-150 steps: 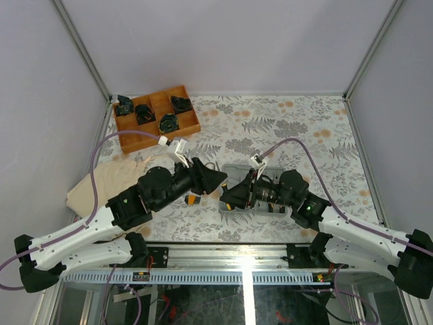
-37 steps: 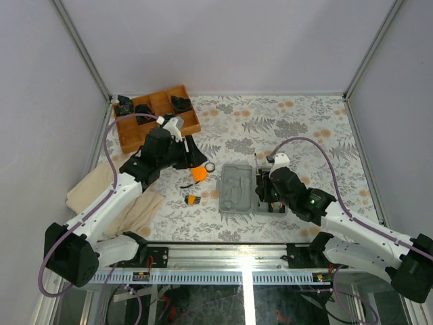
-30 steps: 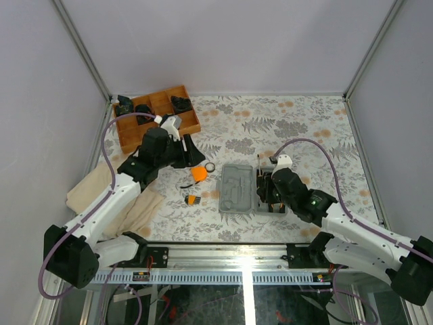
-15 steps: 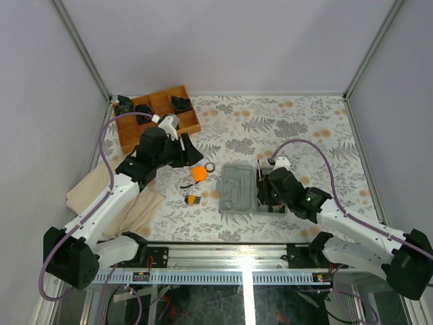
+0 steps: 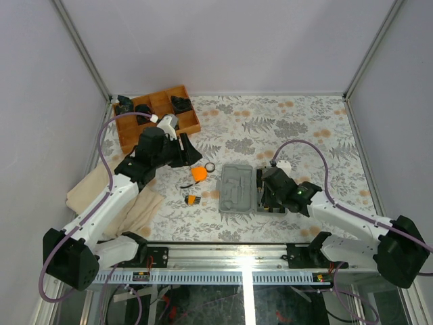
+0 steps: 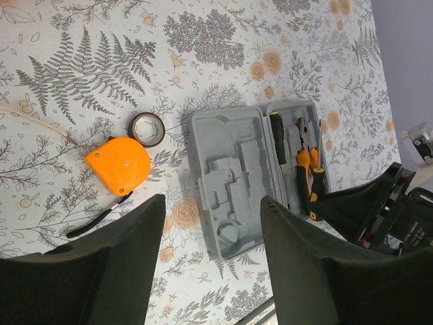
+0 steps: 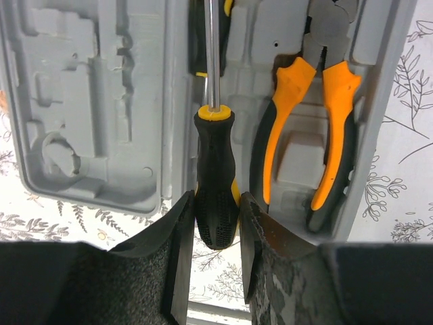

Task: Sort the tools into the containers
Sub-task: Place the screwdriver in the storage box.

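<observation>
I am clamping my right gripper on the black handle of a screwdriver and holding it at the right half of the grey case, shaft pointing toward the far end. I cannot tell whether it is touching the plastic yet.

Here is what I am worrying about. My fingers are gripping low on the handle, near its butt, so the long shaft could tip or swing as I lower it. A second screwdriver is lying in the case right beneath my shaft, and the pliers are filling the pocket just beside. If I am coming down slightly off line, my tool is likely to end up riding on one of them instead of seating in its own groove. If I let go too high, it could bounce onto the ridge between the two halves.

The tool itself is showing a ribbed black grip with a yellow collar and a yellow stripe down one side, then a slim bright steel shaft. Its tip is running out of my wrist view.

My left gripper is hanging open, with nothing between its fingers, above the table. There the tape measure and ring are waiting just left of the case, and the bit is lying nearer my bases.
</observation>
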Available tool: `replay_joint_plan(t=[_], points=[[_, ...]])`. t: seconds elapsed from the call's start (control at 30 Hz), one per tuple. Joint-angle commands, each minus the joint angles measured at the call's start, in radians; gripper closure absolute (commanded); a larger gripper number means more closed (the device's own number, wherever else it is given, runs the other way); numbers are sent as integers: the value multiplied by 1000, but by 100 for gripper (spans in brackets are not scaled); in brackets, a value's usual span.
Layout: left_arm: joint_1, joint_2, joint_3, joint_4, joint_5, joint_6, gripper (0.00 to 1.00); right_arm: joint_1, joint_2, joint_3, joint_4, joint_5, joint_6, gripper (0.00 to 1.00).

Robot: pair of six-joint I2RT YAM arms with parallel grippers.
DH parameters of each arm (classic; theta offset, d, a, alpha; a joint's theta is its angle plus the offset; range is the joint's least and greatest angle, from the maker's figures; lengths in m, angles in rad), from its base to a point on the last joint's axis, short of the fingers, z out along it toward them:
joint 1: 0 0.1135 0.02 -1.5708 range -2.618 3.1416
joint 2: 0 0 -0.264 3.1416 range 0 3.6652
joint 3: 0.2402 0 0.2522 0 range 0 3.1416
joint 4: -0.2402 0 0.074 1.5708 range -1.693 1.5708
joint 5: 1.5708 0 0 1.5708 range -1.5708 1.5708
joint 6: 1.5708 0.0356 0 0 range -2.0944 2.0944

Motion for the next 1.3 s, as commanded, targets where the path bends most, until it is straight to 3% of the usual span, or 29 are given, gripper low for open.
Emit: replay_joint_plan(t=[0.0, 0.6, 1.27], points=[[7, -19, 1, 9, 3, 23, 43, -28, 33, 66, -6, 52, 42, 100], [8, -20, 2, 5, 3, 24, 43, -90, 152, 33, 29, 46, 44, 91], [8, -27, 0, 5, -4, 26, 43, -100, 173, 27, 2, 33, 38, 60]])
